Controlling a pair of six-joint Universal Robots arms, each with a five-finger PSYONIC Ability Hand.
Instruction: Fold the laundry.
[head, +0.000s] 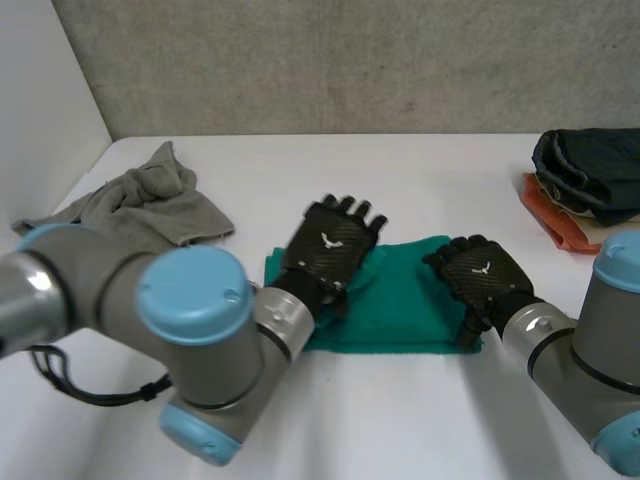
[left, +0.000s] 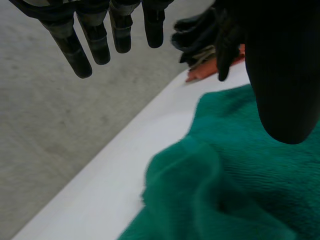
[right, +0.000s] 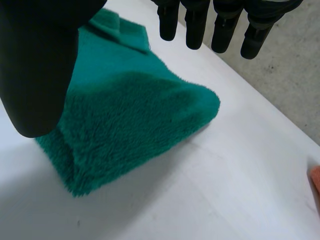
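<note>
A folded green towel (head: 400, 300) lies on the white table (head: 420, 180) in front of me. My left hand (head: 328, 250) hovers over its left end with fingers (left: 95, 40) straight, open and holding nothing; the towel (left: 235, 185) lies under its palm. My right hand (head: 482, 275) is above the towel's right end, open too, its fingers (right: 220, 27) straight and apart from the cloth (right: 125, 120), whose folded corner bulges up below them.
A crumpled grey cloth (head: 155, 205) lies at the back left of the table. At the right edge sits a dark blue garment (head: 590, 170) on an orange one (head: 555, 220). A grey wall runs behind the table.
</note>
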